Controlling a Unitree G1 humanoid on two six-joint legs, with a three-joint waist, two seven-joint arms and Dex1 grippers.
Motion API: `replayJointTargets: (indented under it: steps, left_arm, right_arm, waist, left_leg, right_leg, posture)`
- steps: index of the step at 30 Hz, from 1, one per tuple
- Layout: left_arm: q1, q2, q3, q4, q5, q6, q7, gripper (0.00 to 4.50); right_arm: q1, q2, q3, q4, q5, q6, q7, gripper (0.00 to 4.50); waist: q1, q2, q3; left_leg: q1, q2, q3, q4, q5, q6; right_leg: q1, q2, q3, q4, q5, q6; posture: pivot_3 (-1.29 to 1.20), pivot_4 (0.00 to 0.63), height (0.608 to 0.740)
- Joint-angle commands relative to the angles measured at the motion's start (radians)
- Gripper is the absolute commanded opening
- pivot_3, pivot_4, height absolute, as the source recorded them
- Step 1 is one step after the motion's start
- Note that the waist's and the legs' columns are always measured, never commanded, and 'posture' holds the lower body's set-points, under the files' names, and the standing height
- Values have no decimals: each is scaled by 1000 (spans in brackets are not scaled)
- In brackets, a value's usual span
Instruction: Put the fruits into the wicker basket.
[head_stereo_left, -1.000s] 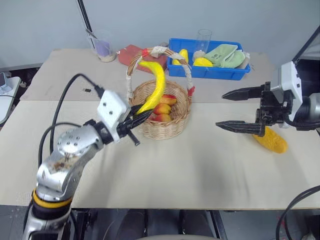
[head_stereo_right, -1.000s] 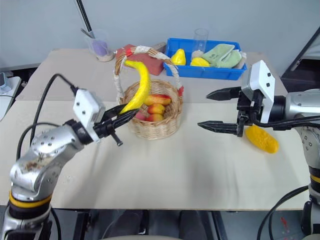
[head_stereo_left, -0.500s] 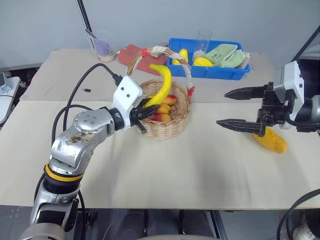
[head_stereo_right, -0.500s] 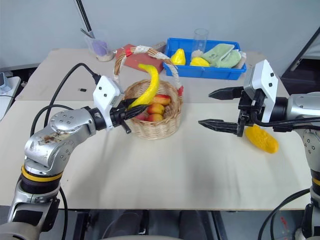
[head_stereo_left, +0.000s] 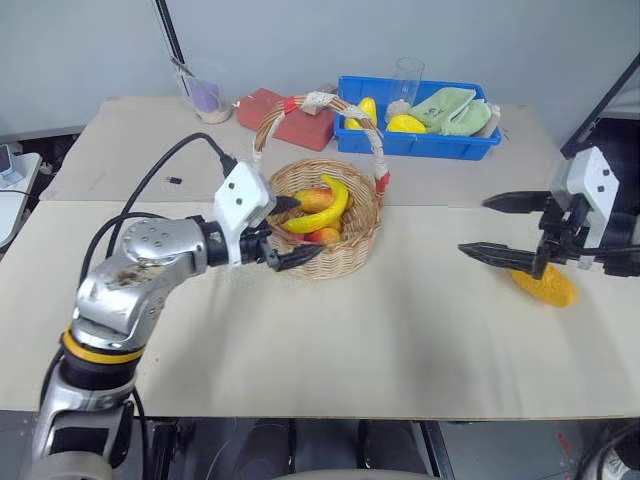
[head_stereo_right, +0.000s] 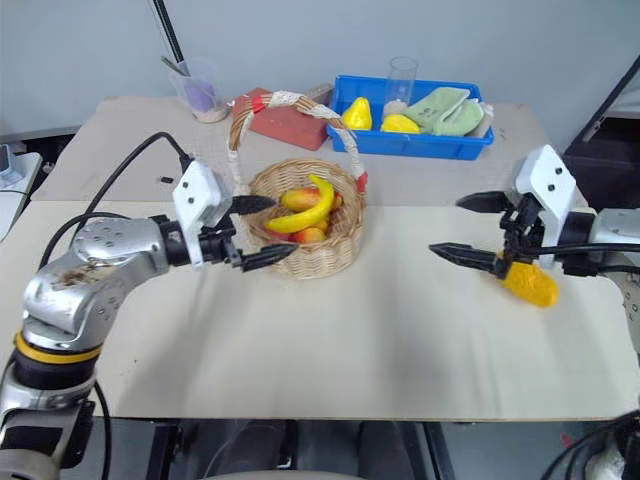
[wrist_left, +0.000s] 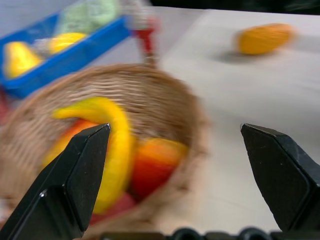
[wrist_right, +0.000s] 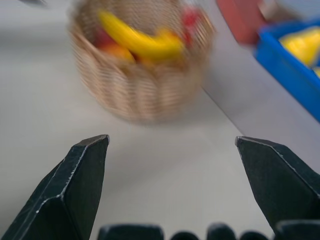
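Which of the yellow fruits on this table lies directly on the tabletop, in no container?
The orange-yellow mango-like fruit, beside the right pincer. The banana lies in the wicker basket; the others sit in the blue bin.

The banana (head_stereo_left: 322, 205), held upright over the wicker basket (head_stereo_left: 352, 250) by the left tool (head_stereo_left: 283, 232) a second ago, now lies inside it across the small red-yellow fruits (head_stereo_left: 322, 236). That tool's black fingers have spread wide at the basket's near rim. The right tool (head_stereo_left: 508, 227) has shifted outward, above the mango-like fruit (head_stereo_left: 546, 286).
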Motion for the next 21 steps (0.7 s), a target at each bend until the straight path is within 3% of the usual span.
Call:
replayJointTargets:
  steps: [1, 7, 21]
  left_arm:
    - [11, 45, 74, -81, -121, -16, -123, 4440]
    - [-23, 60, 73, -119, -234, 7, -200, 4440]
    - [-44, 33, 7, -109, -185, -31, -171, 4440]
  right_arm:
    - [31, -51, -55, 102, -75, -57, -4, 4500]
    - [87, -108, 22, 305, -243, -183, 1, 4500]
    - [-143, 0, 239, 692, -419, -288, 37, 4500]
  waist:
    - [0, 0, 0]
    - [-2, 0, 0]
    - [-22, 0, 0]
  left_leg:
    - [0, 0, 0, 0, 0, 0]
    - [0, 0, 1, 1, 0, 0]
    - [2, 0, 3, 0, 0, 0]
  right_leg:
    - [0, 0, 0, 0, 0, 0]
    - [1, 0, 1, 0, 0, 0]
    - [1, 2, 5, 0, 0, 0]
  posture:
    - [0, 150, 740]
    - [0, 150, 740]
    - [0, 150, 740]
